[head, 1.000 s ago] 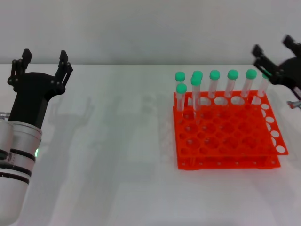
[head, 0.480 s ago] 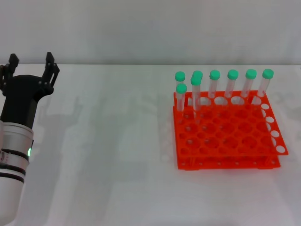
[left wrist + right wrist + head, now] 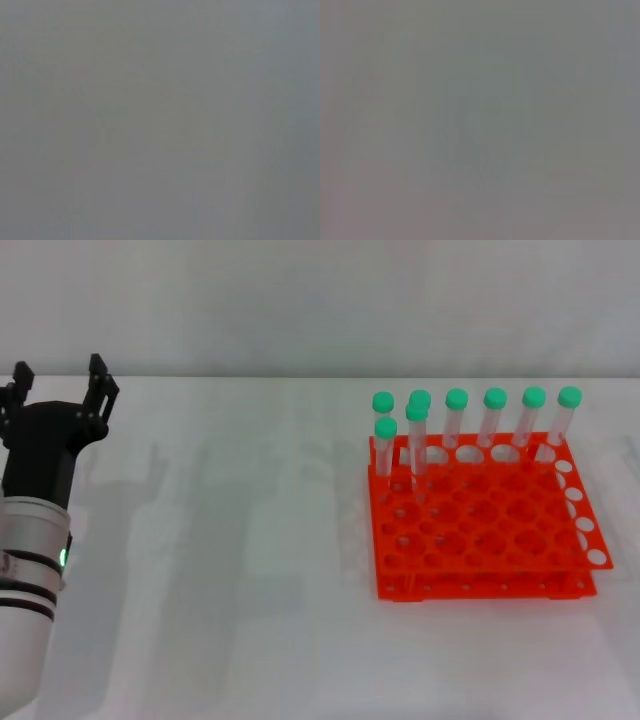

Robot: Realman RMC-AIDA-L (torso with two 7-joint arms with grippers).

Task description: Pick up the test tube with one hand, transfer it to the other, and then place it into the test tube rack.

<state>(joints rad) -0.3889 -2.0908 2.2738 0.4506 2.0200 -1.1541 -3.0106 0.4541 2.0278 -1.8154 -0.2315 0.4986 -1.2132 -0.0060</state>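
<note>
Rack first: the orange test tube rack (image 3: 480,525) stands on the right part of the white table (image 3: 250,570), its two tiers square to the head view and its top a grid of round holes. Eight green-capped tubes stand upright in it; six fill the far row, from the one at the left corner (image 3: 383,425) to the test tube (image 3: 563,422) at the far right corner, and two more (image 3: 386,448) (image 3: 417,438) stand just in front of that row at its left end. All the other holes hold nothing. The left gripper (image 3: 55,390) is at the far left of the table, well apart from the rack, with its white-and-silver arm (image 3: 30,590) rising from the lower left corner and a small green light showing on its side. Its black clawed fingers (image 3: 98,390) point away from the robot and are spread wide with nothing between them. The right gripper does not show in the head view, and both wrist views give only a flat grey field
</note>
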